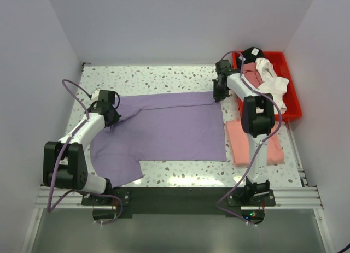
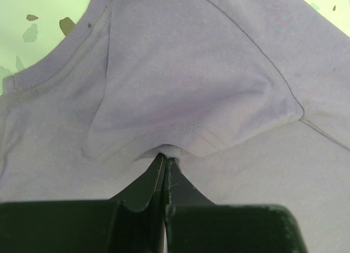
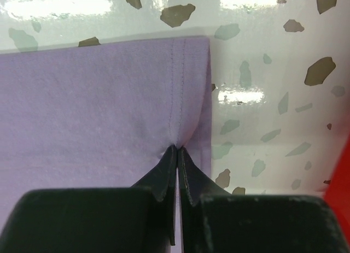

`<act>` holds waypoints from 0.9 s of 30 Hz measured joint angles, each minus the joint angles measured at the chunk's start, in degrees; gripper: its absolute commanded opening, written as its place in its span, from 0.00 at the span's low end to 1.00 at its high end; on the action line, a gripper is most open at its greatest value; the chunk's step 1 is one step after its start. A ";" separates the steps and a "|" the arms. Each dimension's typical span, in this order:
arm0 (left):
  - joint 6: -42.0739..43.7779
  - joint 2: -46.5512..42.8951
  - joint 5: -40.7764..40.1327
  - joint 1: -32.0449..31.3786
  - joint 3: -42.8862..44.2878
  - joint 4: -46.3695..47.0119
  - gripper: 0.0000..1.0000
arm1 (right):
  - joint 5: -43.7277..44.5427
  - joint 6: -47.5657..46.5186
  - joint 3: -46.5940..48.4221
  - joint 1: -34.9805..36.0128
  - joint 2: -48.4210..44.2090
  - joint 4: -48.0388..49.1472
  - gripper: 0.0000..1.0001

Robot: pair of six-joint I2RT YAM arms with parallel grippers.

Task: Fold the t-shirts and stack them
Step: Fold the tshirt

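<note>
A lavender-purple t-shirt [image 1: 169, 127] lies spread across the speckled table. My left gripper [image 1: 113, 117] is shut on its cloth near the sleeve and collar; in the left wrist view the gripper [image 2: 165, 157] pinches a fold of the shirt [image 2: 191, 89]. My right gripper [image 1: 218, 96] is shut on the shirt's far right hem corner; in the right wrist view the gripper [image 3: 176, 149] pinches the hem [image 3: 180, 89]. A folded salmon-pink shirt [image 1: 254, 141] lies at the right. Dusty-rose [image 1: 251, 74], white [image 1: 273, 83] and black [image 1: 252, 52] shirts lie in the red bin [image 1: 292, 97].
The red bin stands at the far right corner, beside the right arm. White walls close in the table on three sides. Bare speckled table [image 1: 158, 78] shows behind the purple shirt and along the near edge [image 1: 186, 168].
</note>
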 measured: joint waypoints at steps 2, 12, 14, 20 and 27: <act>0.00 0.00 -0.09 0.00 0.00 0.00 0.00 | -0.61 -0.09 0.11 0.00 -0.31 -0.11 0.00; 0.00 -0.17 -0.59 0.00 0.00 -0.31 0.00 | -2.25 -0.13 -0.22 0.02 -6.47 -2.82 0.00; -0.02 -0.50 -0.87 0.00 0.00 -0.57 0.00 | -2.23 -0.13 -0.52 0.07 -7.80 -3.37 0.00; -0.24 -2.80 -2.75 0.00 0.00 -1.66 0.00 | -2.23 -0.57 -2.16 0.24 -10.45 -5.68 0.00; -1.70 -4.39 -5.33 0.09 0.00 -4.04 0.00 | -1.99 -1.42 -2.38 0.33 -10.60 -7.85 0.00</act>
